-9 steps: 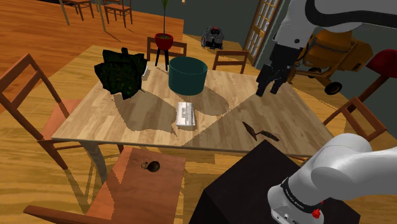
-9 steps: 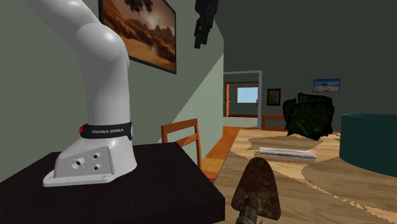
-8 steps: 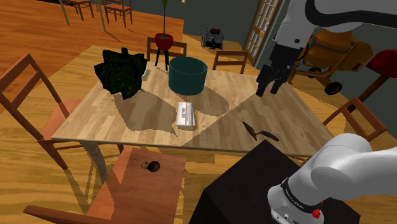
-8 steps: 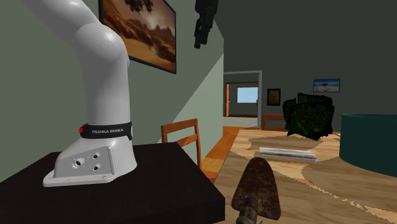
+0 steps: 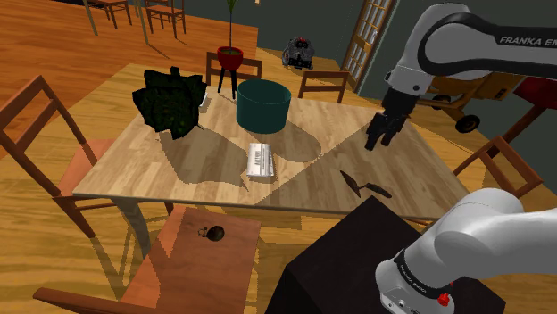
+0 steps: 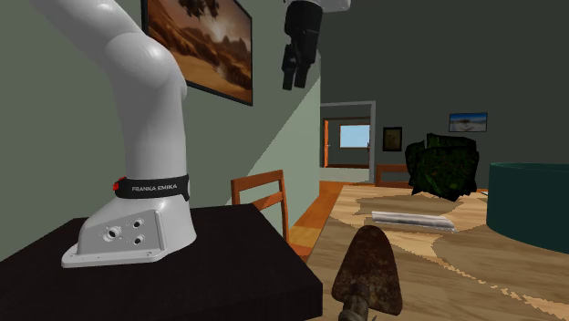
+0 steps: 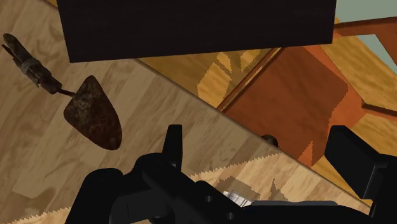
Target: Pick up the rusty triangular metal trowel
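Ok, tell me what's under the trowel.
The trowel lies flat on the wooden table, with nothing else showing beneath it. The patch of tabletop directly below its blade and handle is covered.

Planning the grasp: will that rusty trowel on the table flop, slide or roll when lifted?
Probably stiff: the trowel shows a solid blade on a thin neck. Its rough rusty surface likely grips rather than slips. Lying flat on the table, it should not roll, though it may hang blade-heavy.
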You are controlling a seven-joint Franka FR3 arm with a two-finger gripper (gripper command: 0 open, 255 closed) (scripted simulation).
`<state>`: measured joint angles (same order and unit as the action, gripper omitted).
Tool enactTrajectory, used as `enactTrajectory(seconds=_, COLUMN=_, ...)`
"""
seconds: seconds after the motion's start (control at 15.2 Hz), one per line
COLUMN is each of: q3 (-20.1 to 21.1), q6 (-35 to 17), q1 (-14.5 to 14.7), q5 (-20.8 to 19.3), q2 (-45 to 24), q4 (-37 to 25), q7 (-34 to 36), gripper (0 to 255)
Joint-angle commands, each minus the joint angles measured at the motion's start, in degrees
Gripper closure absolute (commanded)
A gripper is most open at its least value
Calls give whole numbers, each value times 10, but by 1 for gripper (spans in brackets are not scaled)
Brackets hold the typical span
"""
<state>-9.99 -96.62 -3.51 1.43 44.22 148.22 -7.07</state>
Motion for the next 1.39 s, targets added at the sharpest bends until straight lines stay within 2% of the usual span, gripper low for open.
enactTrajectory(seconds=0.0, q3=-23, q6=-29, q1=-10, q5=-18, q2=-2, q4=25, q7=-30, gripper=0)
enactTrajectory(seconds=0.4, q3=-97, q6=-129, q1=-36, q5=-66, q2=-49, q4=74, q7=-121, gripper=0)
enactTrajectory(seconds=0.86, q3=-195, q6=-264, q1=-45, q5=-95, q2=-166, q4=88, q7=-238, gripper=0)
enactTrajectory(seconds=1.12, q3=-257, q6=-343, q1=-29, q5=-74, q2=-260, q4=74, q7=-321, gripper=0)
enactTrajectory(seconds=1.32, q3=-303, q6=-397, q1=-4, q5=-21, q2=-345, q4=53, q7=-405, gripper=0)
